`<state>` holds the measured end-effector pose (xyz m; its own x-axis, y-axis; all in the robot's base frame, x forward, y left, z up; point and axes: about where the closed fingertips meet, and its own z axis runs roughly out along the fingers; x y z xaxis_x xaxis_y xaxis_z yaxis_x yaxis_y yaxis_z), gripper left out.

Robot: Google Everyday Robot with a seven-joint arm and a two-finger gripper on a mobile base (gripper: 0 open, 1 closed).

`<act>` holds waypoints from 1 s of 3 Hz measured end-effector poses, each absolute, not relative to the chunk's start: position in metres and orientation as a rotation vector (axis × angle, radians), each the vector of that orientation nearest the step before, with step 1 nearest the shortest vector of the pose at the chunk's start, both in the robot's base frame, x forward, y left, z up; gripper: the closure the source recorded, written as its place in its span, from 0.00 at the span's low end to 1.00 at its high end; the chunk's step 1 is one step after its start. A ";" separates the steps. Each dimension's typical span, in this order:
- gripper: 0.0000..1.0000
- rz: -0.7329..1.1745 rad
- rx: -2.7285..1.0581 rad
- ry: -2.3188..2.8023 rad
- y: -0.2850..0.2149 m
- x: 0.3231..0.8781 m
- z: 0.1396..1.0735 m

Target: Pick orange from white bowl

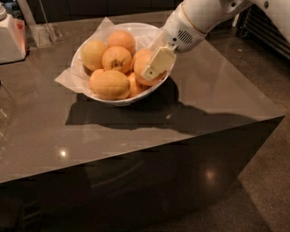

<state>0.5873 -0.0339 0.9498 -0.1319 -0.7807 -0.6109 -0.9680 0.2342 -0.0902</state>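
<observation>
The gripper [153, 71] dips into the right side of the white bowl [118, 100] at the table's [217, 95] far side, against the orange [138, 68] lying there; whether it grips cannot be told.

My arm [213, 11] reaches in from the upper right, sloping down-left. Wrist [183, 31] bent downward. My gripper [154, 70] sits upper-centre in the camera view, pointing down-left.

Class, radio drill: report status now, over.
Gripper inside white bowl, at the orange. Orange not yet lifted. Other fruit packed close beside it.
</observation>
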 end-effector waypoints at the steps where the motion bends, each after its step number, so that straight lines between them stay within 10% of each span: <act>1: 0.45 0.466 -1.576 1.993 -0.038 0.589 0.941; 3: 0.19 0.503 -1.581 2.024 -0.037 0.593 0.932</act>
